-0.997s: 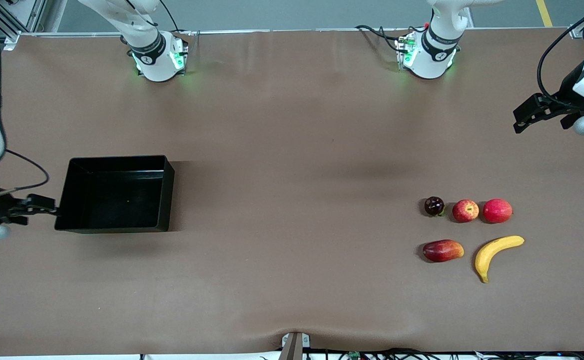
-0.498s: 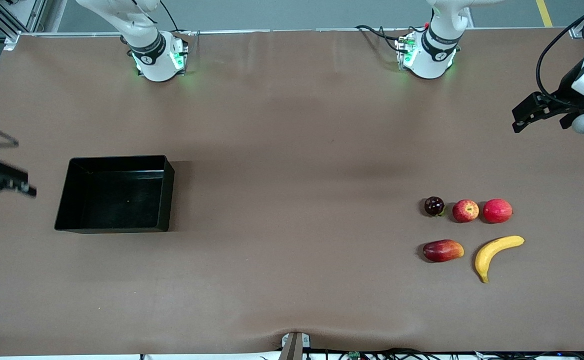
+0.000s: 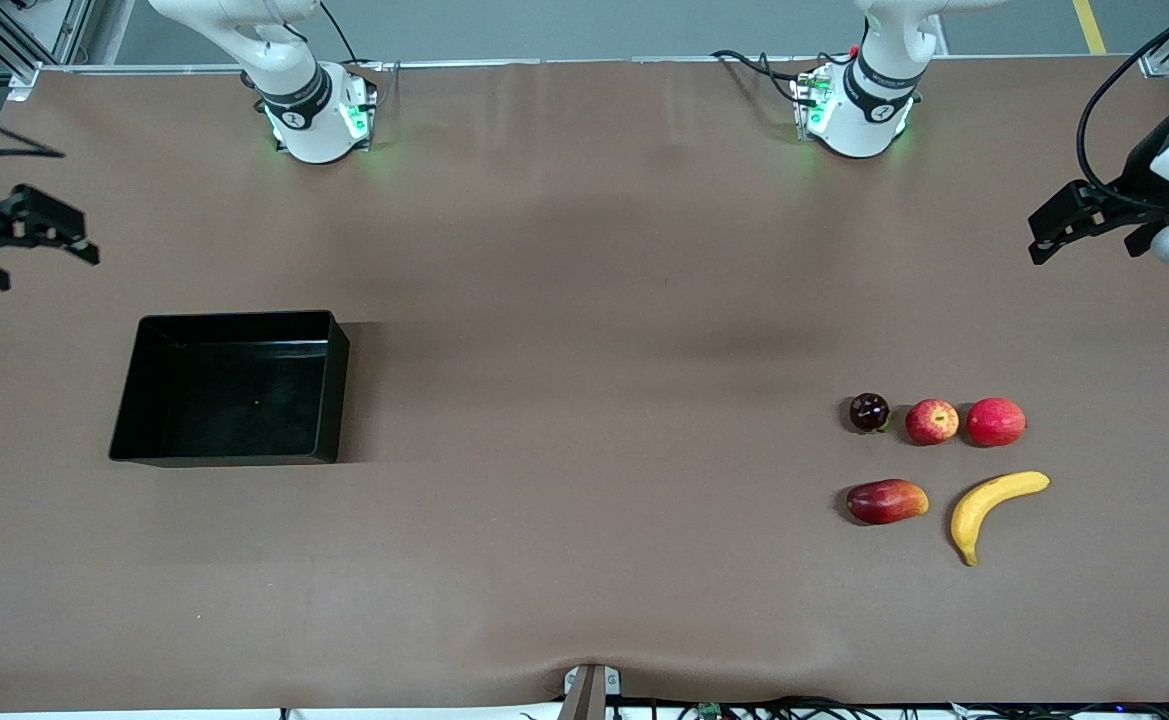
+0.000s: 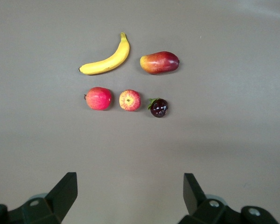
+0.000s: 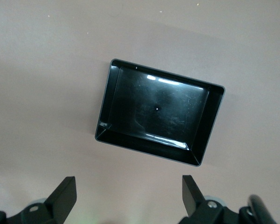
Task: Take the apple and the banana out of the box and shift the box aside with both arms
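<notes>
The black box (image 3: 340,385) sits empty on the table toward the right arm's end; it also shows in the right wrist view (image 5: 209,128). The banana (image 3: 994,503) lies toward the left arm's end, beside a red-yellow oval fruit (image 3: 886,501). Farther from the front camera is a row: a dark fruit (image 3: 869,412), the apple with yellowish patches (image 3: 932,421) and a red apple (image 3: 996,421). The left wrist view shows the banana (image 4: 107,58) and apple (image 4: 129,100). My right gripper (image 3: 44,262) (image 5: 128,184) is open and empty, over bare table. My left gripper (image 3: 1082,250) (image 4: 129,182) is open and empty, over bare table.
The two arm bases (image 3: 316,115) (image 3: 856,110) stand along the table edge farthest from the front camera. A small metal bracket (image 3: 589,690) sits at the table edge nearest the front camera. Brown table surface spreads between box and fruits.
My right gripper has left the box's end wall and swung up and away, toward the bases' edge of the table. The box and fruits have not moved. My left gripper has barely shifted.
</notes>
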